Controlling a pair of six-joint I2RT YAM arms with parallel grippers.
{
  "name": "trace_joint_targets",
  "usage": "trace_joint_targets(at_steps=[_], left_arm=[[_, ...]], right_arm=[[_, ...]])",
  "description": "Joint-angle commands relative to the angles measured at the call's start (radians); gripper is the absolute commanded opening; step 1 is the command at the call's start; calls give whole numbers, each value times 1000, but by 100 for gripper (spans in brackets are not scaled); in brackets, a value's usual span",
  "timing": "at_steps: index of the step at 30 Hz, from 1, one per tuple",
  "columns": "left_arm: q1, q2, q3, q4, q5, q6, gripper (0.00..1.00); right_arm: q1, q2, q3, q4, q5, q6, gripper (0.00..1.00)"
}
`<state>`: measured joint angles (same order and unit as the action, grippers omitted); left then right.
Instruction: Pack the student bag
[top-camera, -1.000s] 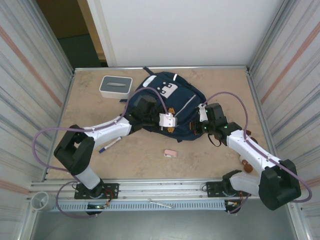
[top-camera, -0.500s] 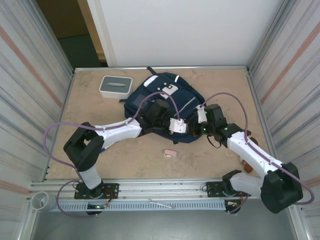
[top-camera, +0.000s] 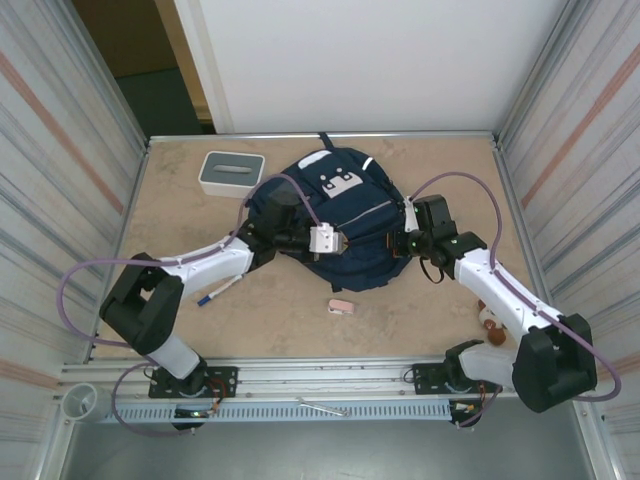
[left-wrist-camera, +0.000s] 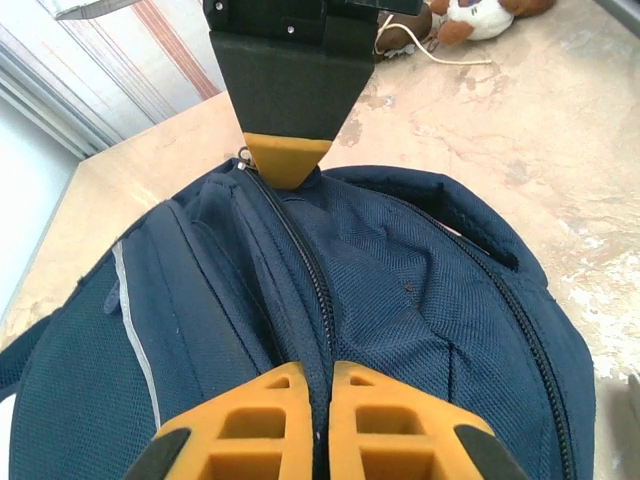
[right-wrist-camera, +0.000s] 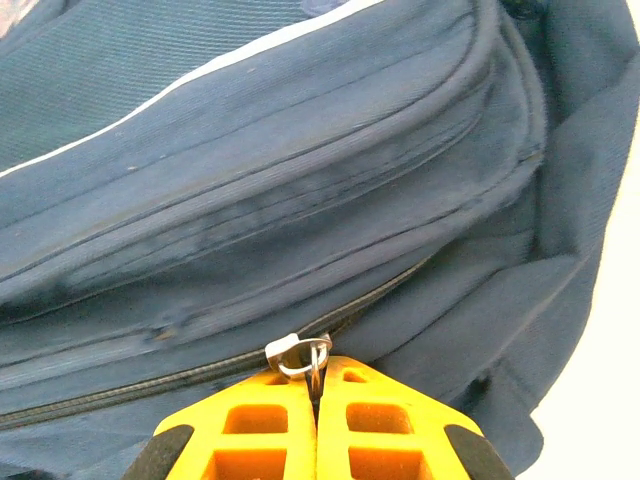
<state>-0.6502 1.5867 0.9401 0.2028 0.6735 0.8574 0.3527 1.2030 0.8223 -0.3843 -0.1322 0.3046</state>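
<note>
The table (top-camera: 450, 180) is the biggest thing here. The big blue bag (top-camera: 345, 200) lies on it, near the middle and toward the back wall. The bag looks shut, so packing has not really begun, I think.

Both arms reach in to the near side of the bag, one from each side. The left gripper (left-wrist-camera: 321, 385) is closed tight. It pinches the blue cloth right where the zip line runs. The right gripper (right-wrist-camera: 318, 375) is closed tight too. It holds the little metal zip pull (right-wrist-camera: 298, 352) between its fingers.

A grey and white box (top-camera: 232, 172) sits just beside the bag, on its left. A soft toy (top-camera: 490, 322) lies by the right arm. A pen (top-camera: 218, 290) lies under the left arm. A small pink thing (top-camera: 341, 307) lies in front of the bag.

What could go wrong? The zip pull is thin and shiny, so it could slip out of the right gripper when it tugs. The left gripper holds the cloth very close to the zip, so the zip could get stuck there. If that grip is too weak, the whole bag could slide along the table and not open. It could bump the box too.
</note>
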Motion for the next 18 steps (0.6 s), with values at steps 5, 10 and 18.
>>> trace_joint_targets(at_steps=[5,10,18], left_arm=[[93,-62,-64,37,-122,-75,26],[2,-92,-14,-124,-299,-176,61],[-177,-29,78,-175,-433,-226,72]], right_arm=[[-13,-34,5,0,-49,-14,0],[37,-53,-1,46,-105,12,0],[105,-73,14,86,-139,36,0]])
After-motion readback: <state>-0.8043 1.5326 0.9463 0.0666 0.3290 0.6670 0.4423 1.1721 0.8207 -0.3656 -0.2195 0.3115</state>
